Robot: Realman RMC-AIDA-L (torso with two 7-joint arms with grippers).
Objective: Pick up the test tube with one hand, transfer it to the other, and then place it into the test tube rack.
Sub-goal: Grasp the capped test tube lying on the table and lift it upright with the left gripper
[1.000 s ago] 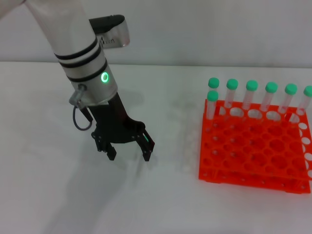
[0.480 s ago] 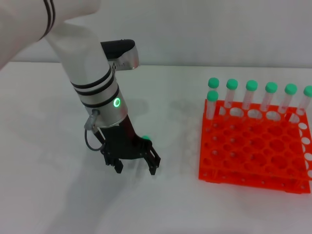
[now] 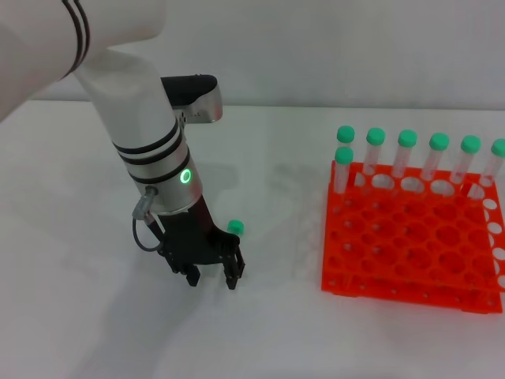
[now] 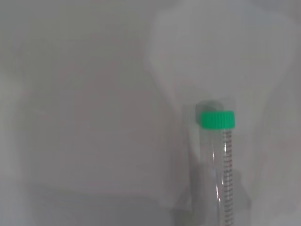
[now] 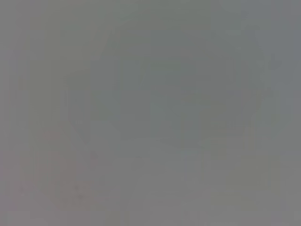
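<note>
A test tube lies on the white table; in the head view only its green cap shows, and its body is hidden behind my left gripper. The left wrist view shows the tube, clear with a scale, and its green cap. My left gripper, black on a white ringed arm with a green light, is low over the table right above the tube, its jaws wide open. The orange test tube rack stands to the right, well apart. My right gripper is out of view.
Several green-capped tubes stand in the rack's back row, and one in front of them at its left corner. The right wrist view shows only plain grey.
My left gripper has moved down to the table over the tube. Its jaws are still wide open. The tube's green cap has come into view beside it.
</note>
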